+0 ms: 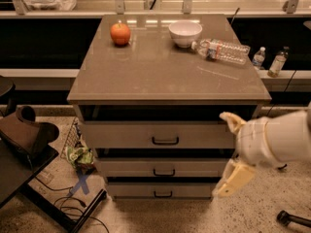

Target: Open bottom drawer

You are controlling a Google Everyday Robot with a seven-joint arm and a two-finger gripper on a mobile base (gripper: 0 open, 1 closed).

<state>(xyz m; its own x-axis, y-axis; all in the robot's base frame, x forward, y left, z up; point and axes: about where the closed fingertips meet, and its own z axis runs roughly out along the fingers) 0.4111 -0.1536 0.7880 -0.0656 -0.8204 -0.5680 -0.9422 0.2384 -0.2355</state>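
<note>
The cabinet [167,72] has three grey-beige drawer fronts. The bottom drawer [131,190] is the lowest and slimmest, with a small black bar handle [163,194], and its front sits below a dark gap under the middle drawer [126,168]. My gripper [229,152] is at the cabinet's right front corner, level with the middle drawer. Its two beige fingers [234,177] are spread apart and hold nothing. It is to the right of the bottom handle and a little above it, not touching it.
The top drawer [121,135] is the tallest. On the cabinet top are an apple [120,33], a white bowl [185,33] and a lying plastic bottle [221,50]. A dark chair [24,135] and floor cables [73,205] are at the left. Two small bottles [268,61] stand at the right.
</note>
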